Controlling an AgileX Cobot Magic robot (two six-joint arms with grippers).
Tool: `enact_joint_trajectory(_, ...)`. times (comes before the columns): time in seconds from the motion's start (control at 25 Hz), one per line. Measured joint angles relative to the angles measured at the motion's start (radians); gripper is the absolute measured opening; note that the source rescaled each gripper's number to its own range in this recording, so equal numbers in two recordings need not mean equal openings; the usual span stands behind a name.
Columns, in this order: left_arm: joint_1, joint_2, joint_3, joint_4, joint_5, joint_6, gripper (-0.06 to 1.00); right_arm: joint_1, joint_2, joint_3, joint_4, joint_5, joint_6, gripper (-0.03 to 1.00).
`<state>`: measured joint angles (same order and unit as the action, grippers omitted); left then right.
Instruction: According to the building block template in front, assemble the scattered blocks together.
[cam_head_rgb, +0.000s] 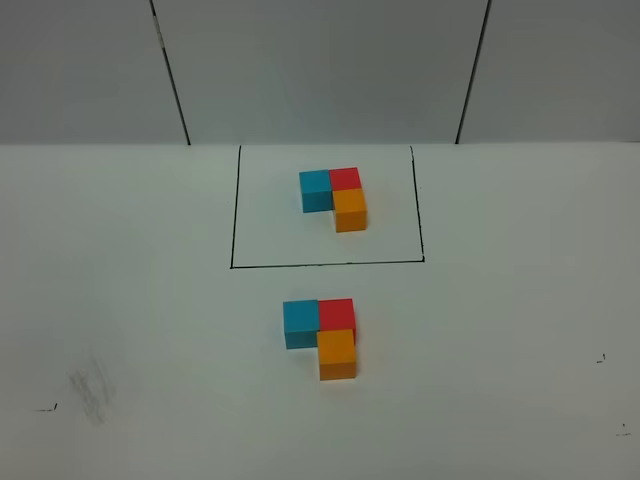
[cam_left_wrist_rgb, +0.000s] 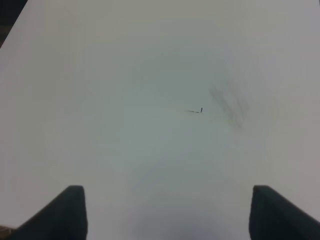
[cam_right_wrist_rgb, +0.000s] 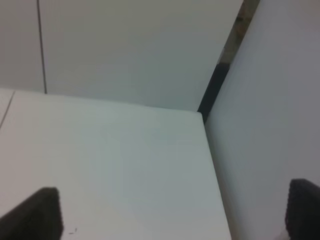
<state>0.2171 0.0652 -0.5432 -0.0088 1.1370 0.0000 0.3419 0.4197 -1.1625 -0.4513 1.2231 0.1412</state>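
The building block template sits inside a thin black drawn rectangle at the back middle of the table: blue cube at left, red at right, orange in front of the red. In front of the frame the scattered blocks stand joined in the same L: blue cube, red cube, orange cube. Neither arm shows in the exterior high view. My left gripper is open over bare white table, fingertips wide apart. My right gripper is open too, with nothing between its fingertips, near the table's right edge.
A small black mark and a grey smudge lie on the table under the left wrist; the same smudge is at front left. The table's right edge meets a white side wall. Grey wall panels stand behind.
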Motion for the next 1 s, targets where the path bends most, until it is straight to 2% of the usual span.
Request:
enact_joint_trajectory(0.08,0.0,0.0,0.0,0.0,0.0,0.0,0.61,0.0,-0.038,0.042,0.066,0.0,0.023,0.96)
enact_joint_trajectory(0.16,0.0,0.0,0.0,0.0,0.0,0.0,0.61,0.0,-0.068,0.095,0.127,0.0,0.041,0.99)
enact_joint_trajectory(0.48,0.0,0.0,0.0,0.0,0.0,0.0,0.61,0.0,-0.144,0.374,0.342,0.003,0.045,1.0)
enact_joint_trajectory(0.76,0.0,0.0,0.0,0.001,0.0,0.0,0.61,0.0,-0.312,0.539,0.343,-0.008,0.048,0.99)
enact_joint_trajectory(1.0,0.0,0.0,0.0,0.001,0.0,0.0,0.61,0.0,-0.363,0.617,0.341,-0.02,0.014,0.87)
